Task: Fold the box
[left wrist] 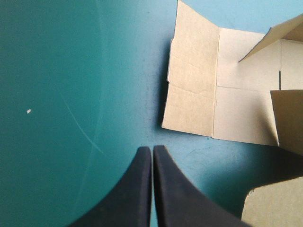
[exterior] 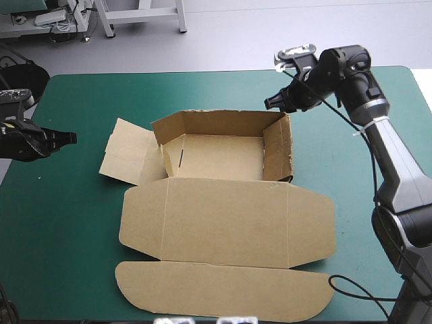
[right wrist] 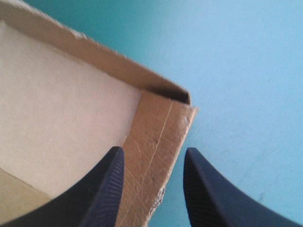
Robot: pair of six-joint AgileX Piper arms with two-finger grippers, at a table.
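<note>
The brown box [exterior: 223, 158] lies in the middle of the table. Its back wall and right wall [exterior: 278, 145] stand up, its left flap [exterior: 128, 152] lies flat, and the lid [exterior: 229, 229] is spread flat toward the front edge. My right gripper [exterior: 270, 103] hovers over the box's back right corner. In the right wrist view it [right wrist: 154, 153] is open, with the top edge of the right wall [right wrist: 158, 137] between its fingers, untouched. My left gripper [exterior: 69, 138] is shut and holds nothing, well left of the flap. From the left wrist, its tip [left wrist: 152, 149] points toward the flat flap [left wrist: 191, 90].
The teal-green cover [exterior: 67, 202] stretches wide between the left gripper and the box, and a band of it runs behind the back wall. The lid's rounded front flap [exterior: 223, 290] reaches close to the table's front edge.
</note>
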